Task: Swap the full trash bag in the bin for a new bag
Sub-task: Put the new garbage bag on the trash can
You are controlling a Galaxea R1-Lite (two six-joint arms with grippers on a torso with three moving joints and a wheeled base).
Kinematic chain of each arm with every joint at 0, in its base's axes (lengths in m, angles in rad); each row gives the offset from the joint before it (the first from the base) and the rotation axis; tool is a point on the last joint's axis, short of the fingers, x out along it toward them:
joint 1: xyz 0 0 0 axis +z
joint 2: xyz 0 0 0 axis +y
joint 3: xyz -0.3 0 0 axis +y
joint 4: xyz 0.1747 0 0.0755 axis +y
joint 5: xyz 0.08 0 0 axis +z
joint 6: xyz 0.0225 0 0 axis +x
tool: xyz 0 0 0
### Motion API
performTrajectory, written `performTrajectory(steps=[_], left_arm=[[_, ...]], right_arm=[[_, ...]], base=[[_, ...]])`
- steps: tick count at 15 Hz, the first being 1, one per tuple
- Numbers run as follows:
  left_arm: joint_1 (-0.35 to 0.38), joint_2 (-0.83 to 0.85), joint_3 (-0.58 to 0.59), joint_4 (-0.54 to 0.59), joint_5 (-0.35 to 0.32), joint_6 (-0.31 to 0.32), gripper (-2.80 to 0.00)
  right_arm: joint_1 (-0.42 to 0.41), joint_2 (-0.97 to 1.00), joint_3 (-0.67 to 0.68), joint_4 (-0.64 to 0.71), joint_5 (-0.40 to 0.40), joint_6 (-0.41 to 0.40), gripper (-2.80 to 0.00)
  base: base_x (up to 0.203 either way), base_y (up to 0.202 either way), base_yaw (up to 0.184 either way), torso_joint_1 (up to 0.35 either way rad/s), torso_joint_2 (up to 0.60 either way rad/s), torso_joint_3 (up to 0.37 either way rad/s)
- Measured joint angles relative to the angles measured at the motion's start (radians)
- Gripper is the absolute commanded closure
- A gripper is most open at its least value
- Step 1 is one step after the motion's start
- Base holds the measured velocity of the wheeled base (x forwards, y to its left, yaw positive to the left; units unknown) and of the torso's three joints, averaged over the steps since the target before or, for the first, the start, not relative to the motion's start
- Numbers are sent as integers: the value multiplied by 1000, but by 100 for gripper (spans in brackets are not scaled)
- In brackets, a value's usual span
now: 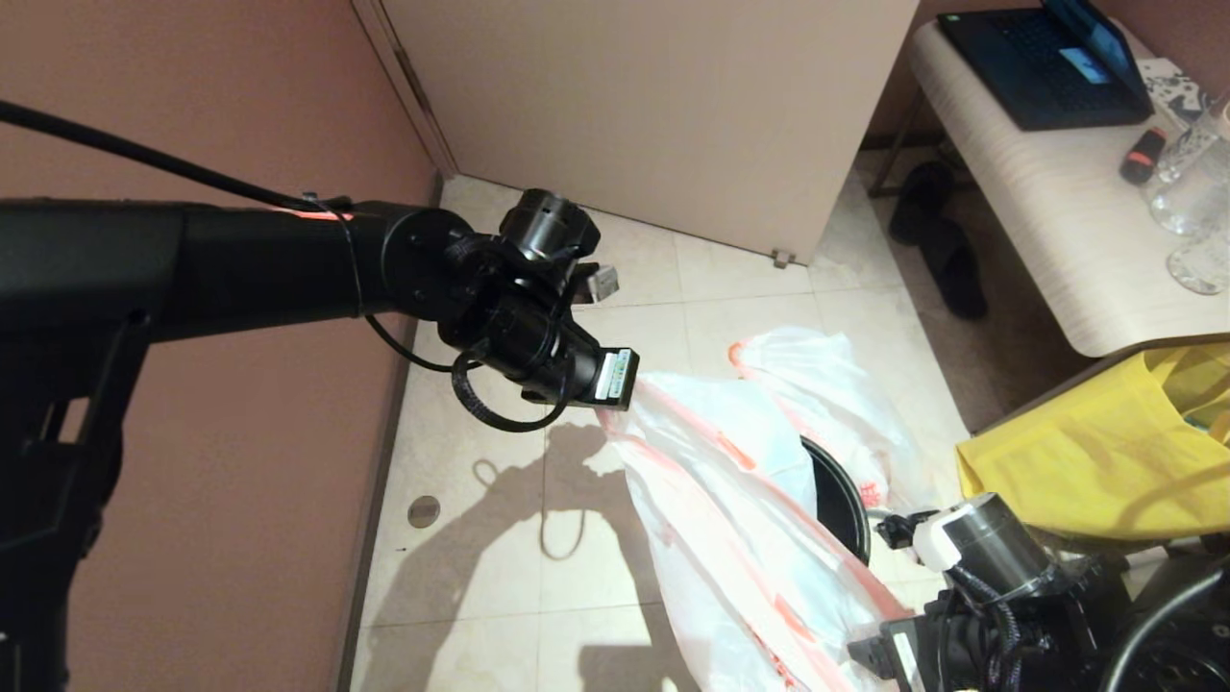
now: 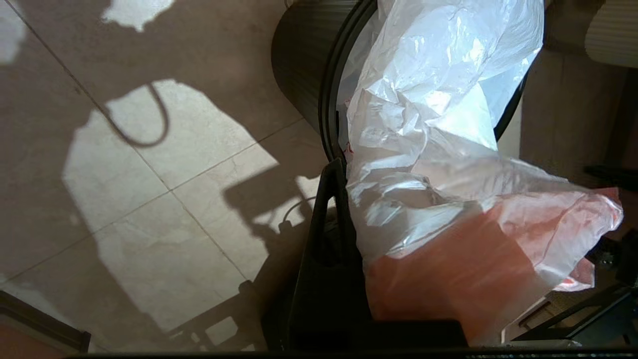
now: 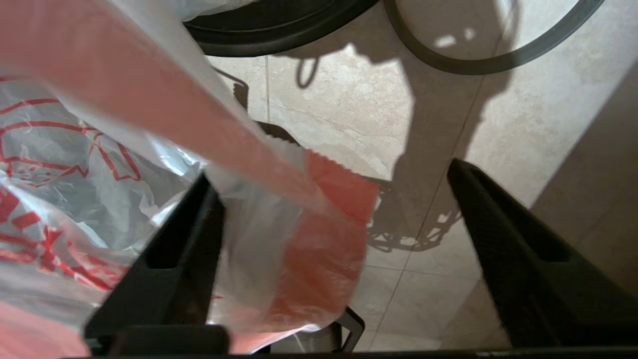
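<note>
New bag stretched over the bin

Left end effector [image 1: 629, 384] pinches the new bag [image 1: 730, 500] above the bin [image 1: 841, 495]; right end effector [image 3: 329, 249] stands wide, bag edge between its fingers.

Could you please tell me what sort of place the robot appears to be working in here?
Probably a small room in a home or a hotel: a tiled floor, a desk holding a laptop and glasses, and dark slippers lying beneath it.

Lived-in room: tiled floor [image 1: 730, 317], slippers [image 1: 947, 250], laptop [image 1: 1047, 62].
</note>
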Motion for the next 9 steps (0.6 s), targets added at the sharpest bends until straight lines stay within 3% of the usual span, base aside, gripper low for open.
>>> performTrajectory(steps=[9], left_arm=[[39,-11,-7,-10,-2,1,0]], right_arm=[[38,61,-23,8,10,-9,0]], base=[[0,0,0,0,0,0]])
